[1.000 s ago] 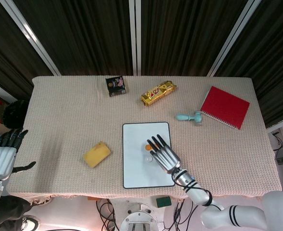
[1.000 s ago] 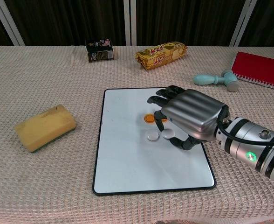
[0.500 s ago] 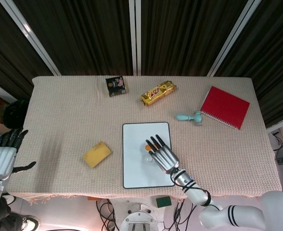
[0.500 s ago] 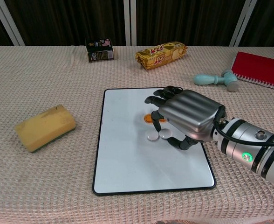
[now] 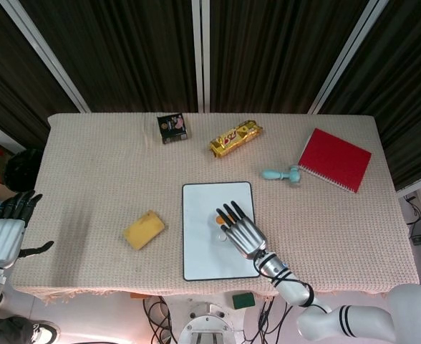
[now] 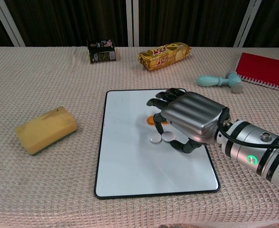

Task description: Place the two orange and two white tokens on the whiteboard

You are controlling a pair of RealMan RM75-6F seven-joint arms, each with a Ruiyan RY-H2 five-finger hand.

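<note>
The whiteboard [image 6: 125, 142] lies flat at the table's front middle and also shows in the head view [image 5: 200, 240]. On it sit two white tokens [image 6: 154, 138] [image 6: 166, 137] side by side. Just behind them lies an orange token [image 6: 150, 120], partly covered by my fingers; it is also seen from the head [image 5: 220, 220]. A second orange token is hidden under the hand. My right hand [image 6: 191, 118] [image 5: 239, 228] spreads palm-down over the tokens, holding nothing I can see. My left hand [image 5: 6, 229] hangs open off the table's left edge.
A yellow sponge [image 6: 45, 129] lies left of the board. At the back are a small dark box [image 6: 101, 51] and a gold snack pack [image 6: 164, 55]. A teal tool [image 6: 220, 81] and a red notebook [image 6: 266, 69] lie to the right.
My right hand has slid a little to the left over the tokens, covering more of the orange token. The left hand has stayed put.
</note>
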